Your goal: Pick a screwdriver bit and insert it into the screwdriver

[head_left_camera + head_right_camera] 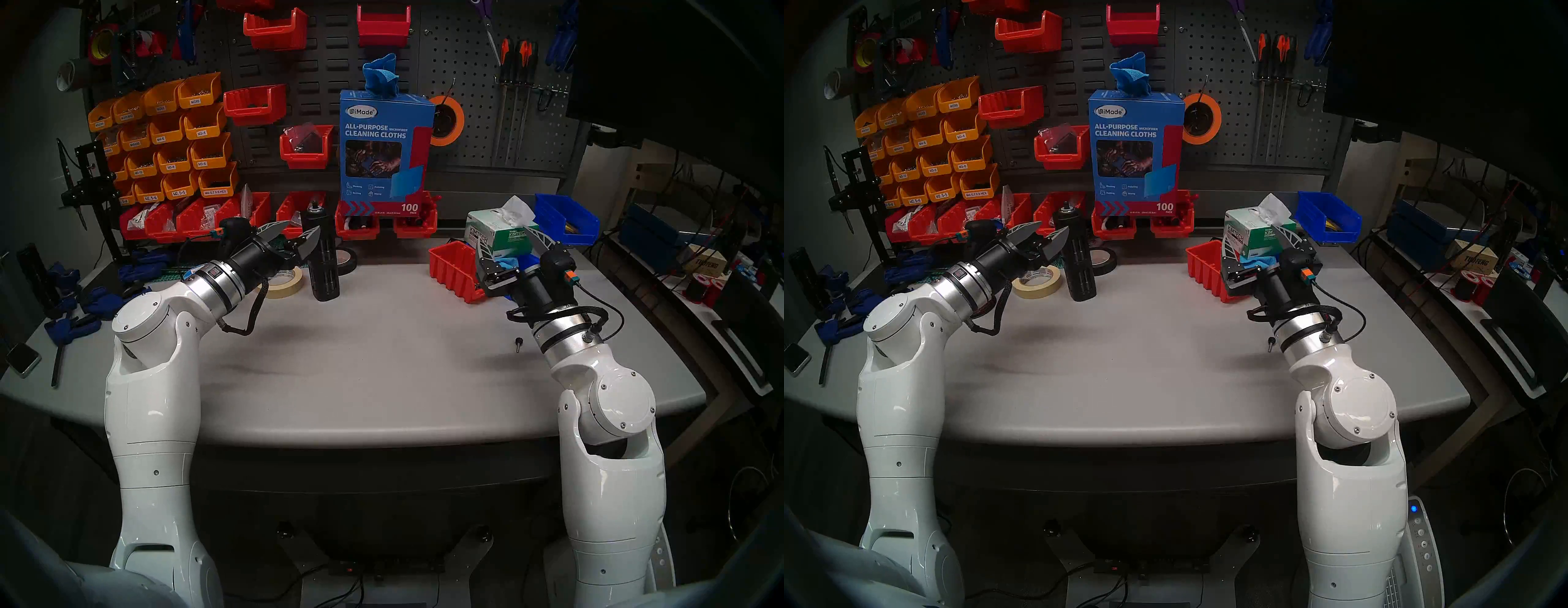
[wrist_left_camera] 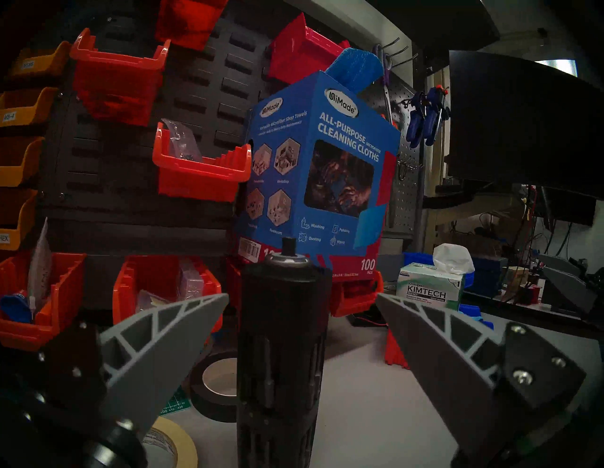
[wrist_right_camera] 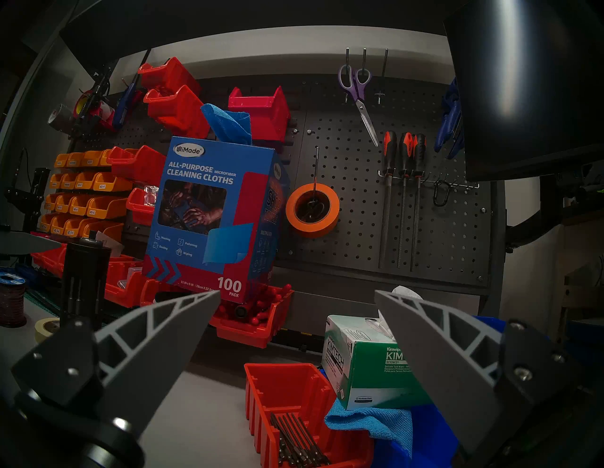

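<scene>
The screwdriver [image 1: 322,254] is a thick black slotted cylinder with a silver-ringed top, standing upright at the table's back left. My left gripper [image 1: 302,226] is open and level with its upper part. In the left wrist view the screwdriver [image 2: 281,343] stands centred just ahead of the spread fingers, untouched. My right gripper [image 1: 505,237] is open and empty, hovering higher than and just short of a red divided bin [image 1: 454,267]. In the right wrist view several thin dark screwdriver bits [image 3: 297,438] lie in that bin [image 3: 284,385], ahead of and lower than the gripper [image 3: 297,292].
A masking tape roll [image 1: 288,282] and a black tape roll [image 1: 345,259] flank the screwdriver. A Kimtech tissue box [image 1: 496,233], blue cloth [image 3: 369,425] and blue bin [image 1: 568,216] crowd the right gripper. A small black pin [image 1: 518,343] lies by the right wrist. Red bins line the back.
</scene>
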You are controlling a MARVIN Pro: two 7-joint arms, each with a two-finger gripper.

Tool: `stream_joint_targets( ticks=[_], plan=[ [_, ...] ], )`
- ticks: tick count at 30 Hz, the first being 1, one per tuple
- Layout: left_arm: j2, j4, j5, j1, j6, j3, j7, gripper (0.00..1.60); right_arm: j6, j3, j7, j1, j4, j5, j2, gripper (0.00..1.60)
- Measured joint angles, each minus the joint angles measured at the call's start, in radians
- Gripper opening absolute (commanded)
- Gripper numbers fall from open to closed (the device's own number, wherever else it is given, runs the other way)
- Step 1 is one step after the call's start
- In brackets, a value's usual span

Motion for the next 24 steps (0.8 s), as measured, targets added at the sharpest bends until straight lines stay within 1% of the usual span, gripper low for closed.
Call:
stream_joint_targets(
  ticks=[6,13,24],
  plan=[
    [0.016,0.063,-0.007,-0.04,-0.001,-0.004,-0.02,1.6,0.0,-0.001,-0.002,0.0,0.0,0.001,0.002,1.6],
    [0.032,0.102,-0.011,-0.07,-0.001,-0.001,-0.049,1.6,0.0,-0.002,-0.004,0.0,0.0,0.002,0.004,1.6],
    [0.06,0.157,-0.025,-0.114,-0.001,0.037,-0.129,1.6,0.0,-0.003,-0.007,-0.001,0.0,0.004,0.007,1.6]
  ],
)
